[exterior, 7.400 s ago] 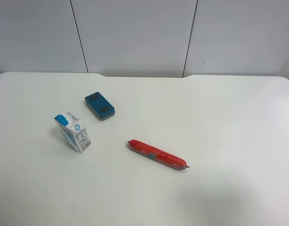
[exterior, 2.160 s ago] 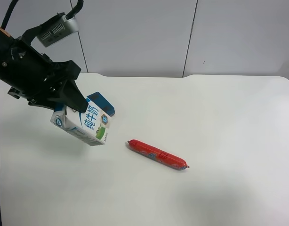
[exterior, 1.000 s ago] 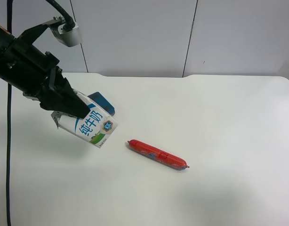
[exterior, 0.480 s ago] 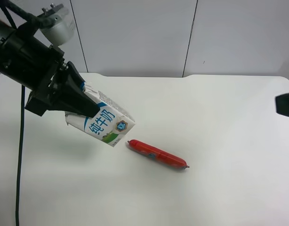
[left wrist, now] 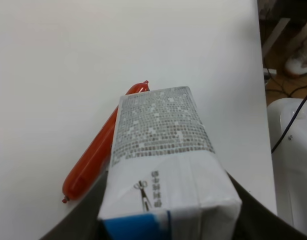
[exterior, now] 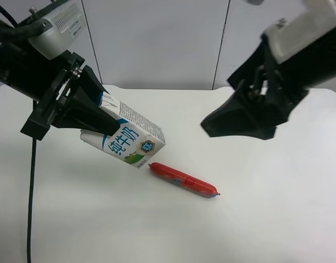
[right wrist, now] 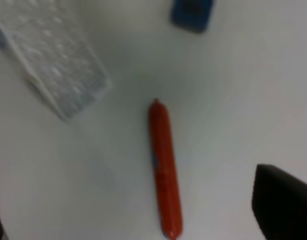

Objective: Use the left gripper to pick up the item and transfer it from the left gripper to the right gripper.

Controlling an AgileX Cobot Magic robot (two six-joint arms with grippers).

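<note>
The left tool (exterior: 104,121) is holding the milk carton (exterior: 129,142) by its blue-topped end, its fingers closed on opposite faces. The carton is hanging tilted above the counter (exterior: 266,219). Its base end is sticking out past the fingertips toward the right tool (exterior: 233,127), which is hovering well apart from it. The right tool's fingers are looking spread: in its wrist view one dark finger (right wrist: 286,207) is showing at one edge and a sliver at the other. The red sausage (exterior: 183,179) is lying on the counter beneath the gap between the two tools.

The carton is probably behaving as thin coated card, light unless full. Its walls are likely giving under a hard squeeze, and its glossy skin is offering little friction. The free base half is looking like the best hold, with pads flat across two opposite faces and clear of the left tool's fingers.
</note>
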